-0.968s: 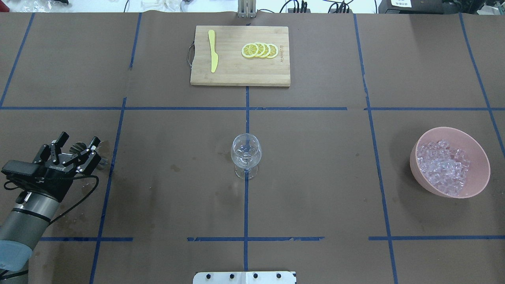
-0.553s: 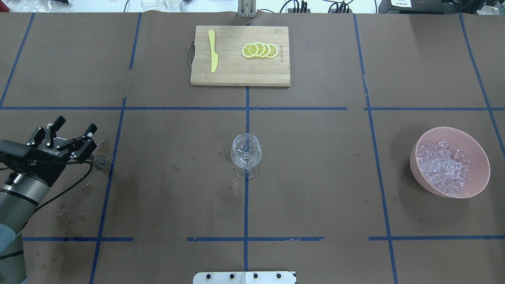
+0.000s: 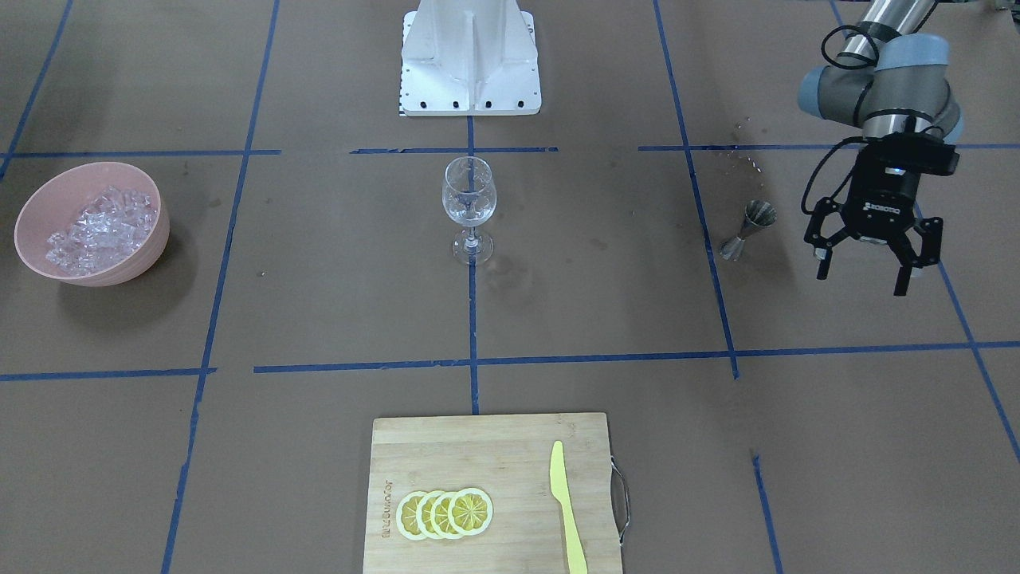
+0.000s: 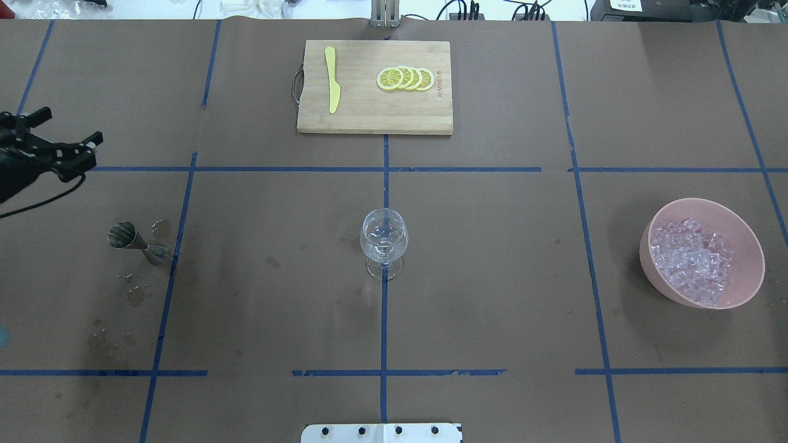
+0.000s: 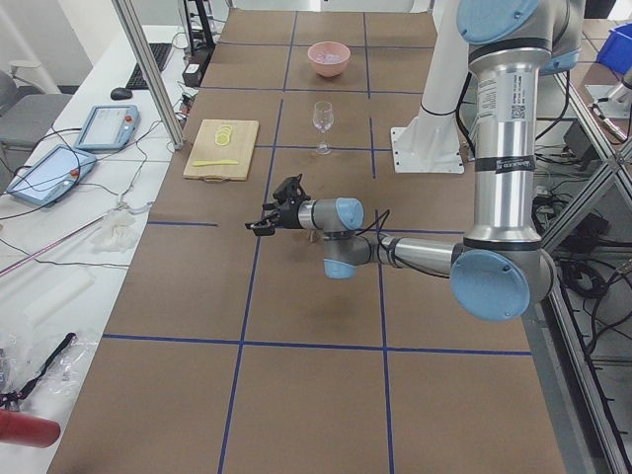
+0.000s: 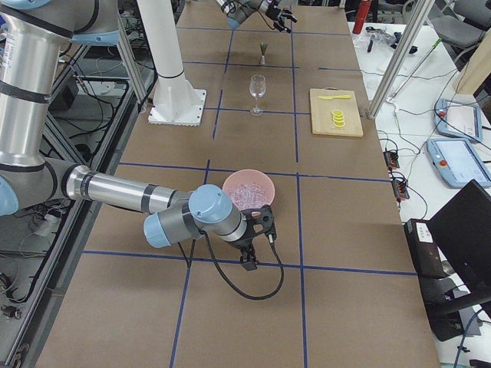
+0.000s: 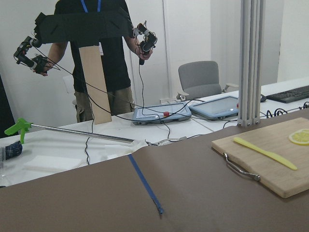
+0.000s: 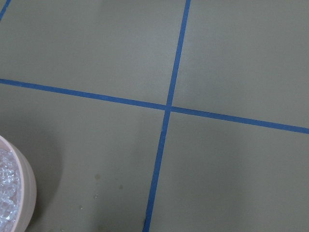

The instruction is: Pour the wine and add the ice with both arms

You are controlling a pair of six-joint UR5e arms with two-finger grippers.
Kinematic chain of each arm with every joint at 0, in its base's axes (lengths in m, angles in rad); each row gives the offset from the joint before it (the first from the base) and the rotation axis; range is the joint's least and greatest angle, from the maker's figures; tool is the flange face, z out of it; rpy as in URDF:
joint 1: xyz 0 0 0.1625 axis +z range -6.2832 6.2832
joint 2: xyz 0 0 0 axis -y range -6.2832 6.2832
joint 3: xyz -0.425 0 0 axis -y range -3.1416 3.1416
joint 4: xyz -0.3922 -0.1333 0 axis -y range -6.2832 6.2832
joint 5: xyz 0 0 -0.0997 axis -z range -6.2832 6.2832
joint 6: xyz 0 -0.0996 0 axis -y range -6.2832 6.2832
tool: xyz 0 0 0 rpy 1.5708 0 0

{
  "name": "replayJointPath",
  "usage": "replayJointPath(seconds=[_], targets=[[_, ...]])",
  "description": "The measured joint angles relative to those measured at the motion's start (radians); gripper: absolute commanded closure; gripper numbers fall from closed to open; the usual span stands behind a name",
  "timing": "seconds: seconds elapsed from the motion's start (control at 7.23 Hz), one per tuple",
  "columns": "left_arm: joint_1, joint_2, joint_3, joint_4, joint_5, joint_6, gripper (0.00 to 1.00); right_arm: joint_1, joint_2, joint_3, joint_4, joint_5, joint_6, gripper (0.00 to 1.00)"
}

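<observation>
A stemmed wine glass stands at the table's middle, also in the front view; any wine in it is barely visible. The ice fills a pink bowl at the right, seen in the front view as ice in the bowl. A small metal jigger stands alone at the left, also in the front view. My left gripper is open and empty, raised beyond the jigger at the table's left edge. My right gripper shows only in the exterior right view, just outside the bowl; it is open.
A bamboo cutting board at the far middle holds lemon slices and a yellow knife. Wet spots lie near the jigger. The white pedestal base is at the robot's side.
My left gripper, open around the jigger a second ago, has drawn away to the left and far side. The jigger stays standing on the table.
</observation>
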Motion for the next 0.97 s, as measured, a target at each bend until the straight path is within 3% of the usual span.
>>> replayJointPath(seconds=[0.28,0.69,0.97], targets=[[-0.249,-0.050,-0.042,0.288,-0.322,0.136,0.00,0.000,-0.002,-0.001,0.000,0.001,-0.001,0.00],[-0.543,-0.103,-0.046,0.682,-0.693,0.335,0.00,0.000,-0.004,-0.001,0.000,0.006,0.000,0.00],[-0.624,-0.086,-0.037,0.996,-0.771,0.350,0.00,0.000,-0.004,-0.001,-0.001,0.009,0.000,0.00]])
